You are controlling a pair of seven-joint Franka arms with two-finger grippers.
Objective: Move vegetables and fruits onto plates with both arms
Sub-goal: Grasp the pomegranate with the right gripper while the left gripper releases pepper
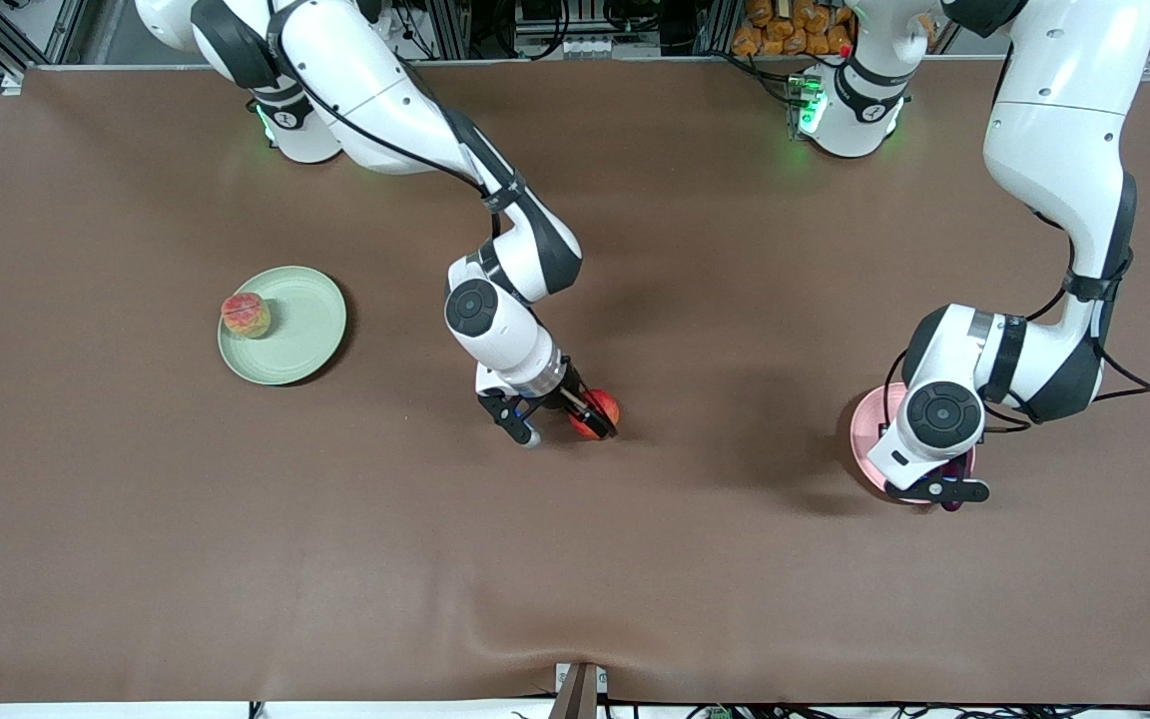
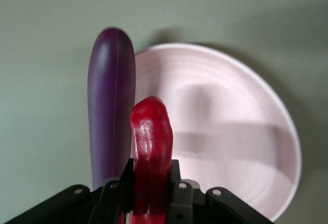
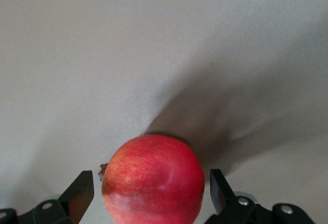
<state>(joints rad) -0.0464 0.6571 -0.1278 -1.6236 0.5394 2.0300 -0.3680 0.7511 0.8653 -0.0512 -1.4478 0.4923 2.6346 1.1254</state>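
Toward the right arm's end of the table, the pale green plate (image 1: 286, 325) already carries the pinkish-orange fruit (image 1: 246, 315) at its rim, so one piece looks delivered. Near the middle of the table, nearer the front camera than that plate, the bright red fruit (image 1: 597, 411) sits on the brown cloth between the spread fingers of the right gripper (image 1: 560, 421), which stand on either side of it without pressing; it is not yet gripped. At the left arm's end, the left gripper (image 1: 944, 491) hangs over the pale pink plate (image 1: 866, 429), its fingers pinched together on the red chili pepper (image 2: 150, 137). I judge two items are still to be plated: red fruit and chili. Seen from the front, the left arm's wrist hides most of the pink plate and the chili, and only a dark sliver shows beneath it. Only the left wrist view shows the purple eggplant (image 2: 110, 106) lying on the plate, over its rim. Only the right wrist view makes plain the gaps between the fingers and the red fruit.
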